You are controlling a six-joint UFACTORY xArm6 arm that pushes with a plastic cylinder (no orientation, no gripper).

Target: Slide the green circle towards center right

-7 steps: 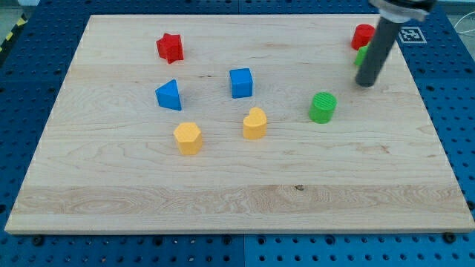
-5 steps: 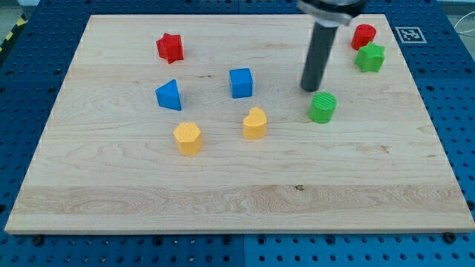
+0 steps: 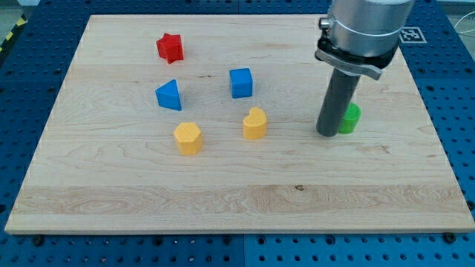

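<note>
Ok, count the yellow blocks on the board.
2, both near the middle: a yellow hexagonal block toward the view's left and a yellow heart-shaped block right of it. The arm may hide others.

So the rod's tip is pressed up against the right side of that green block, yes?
Not quite: the camera view shows my tip against the green block's left side, not its right. The rod hides part of the block, so actual contact is likely but not certain.

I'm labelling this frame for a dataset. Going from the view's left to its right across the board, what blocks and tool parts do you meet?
Blue triangle and red star overlap, so unordered; then yellow hexagon → blue cube → yellow heart → my tip → green circle.
</note>
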